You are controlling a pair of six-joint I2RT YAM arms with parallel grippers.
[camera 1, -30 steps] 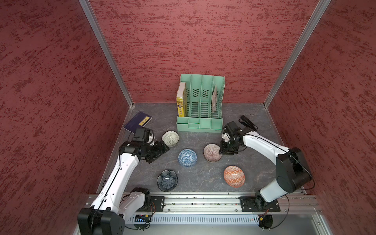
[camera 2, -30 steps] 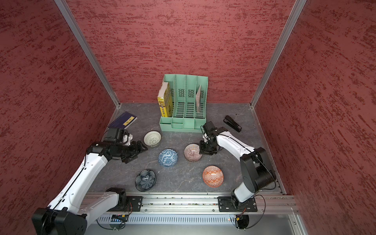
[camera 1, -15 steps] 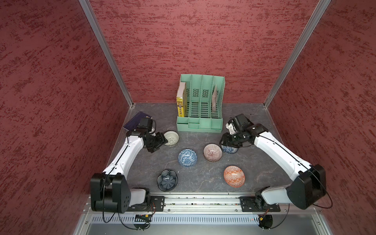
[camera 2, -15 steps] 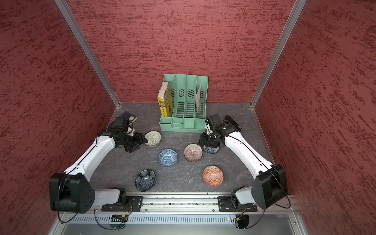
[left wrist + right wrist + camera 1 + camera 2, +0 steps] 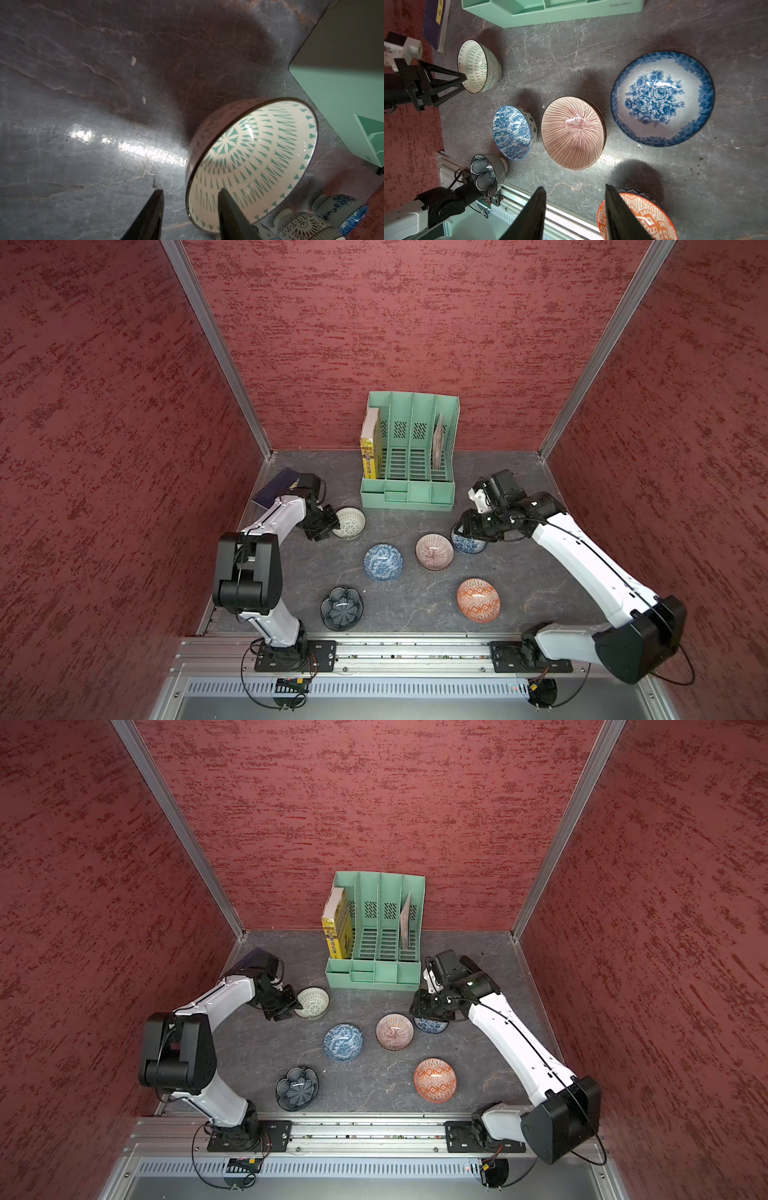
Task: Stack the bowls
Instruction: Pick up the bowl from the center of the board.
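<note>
- Grey stone-look tabletop carries six small round ceramic bowls, all apart and upright, so stacking looks unstarted.
- The left claw, partly open, straddles the teal-on-white bowl at its rim, apparently to pinch it.
- The right claw, parted and empty, hovers near the blue rose-printed bowl.

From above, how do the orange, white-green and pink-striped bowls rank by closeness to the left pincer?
In a top view, from the left pincer:
1. white-green bowl, at its tips, back left
2. pink-striped bowl, middle
3. orange bowl, front, right arm's side
</note>
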